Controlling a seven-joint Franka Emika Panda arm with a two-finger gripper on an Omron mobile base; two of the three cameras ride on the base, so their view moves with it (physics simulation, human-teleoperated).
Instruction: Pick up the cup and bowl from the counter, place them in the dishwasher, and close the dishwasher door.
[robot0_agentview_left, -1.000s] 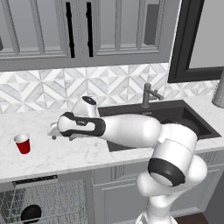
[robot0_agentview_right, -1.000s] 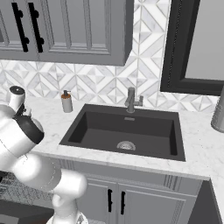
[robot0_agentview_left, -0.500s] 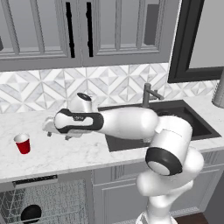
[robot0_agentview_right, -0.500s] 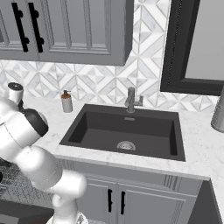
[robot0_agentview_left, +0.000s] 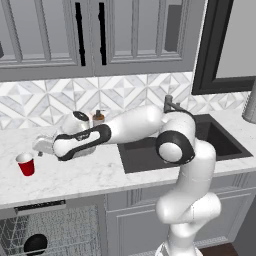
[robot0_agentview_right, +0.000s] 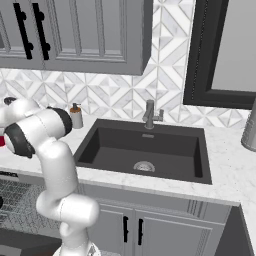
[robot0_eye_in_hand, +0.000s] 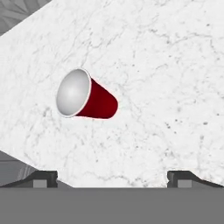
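The arm has swung left along the counter (robot0_agentview_left: 100, 172), bringing the gripper (robot0_agentview_left: 44, 146) nearer the cup (robot0_agentview_left: 26, 164). The cup stands upright on the counter, untouched. The jaws stand wide, holding nothing. The bowl (robot0_agentview_left: 35, 244) already lies in the dishwasher (robot0_agentview_left: 50, 230).

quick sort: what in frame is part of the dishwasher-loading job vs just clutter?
Job:
- cup, upright on the counter, not yet gripped
- bowl, already in the dishwasher rack
- claw, open, short of the cup

Lying about:
- soap dispenser
- sink and faucet
- upper cabinets
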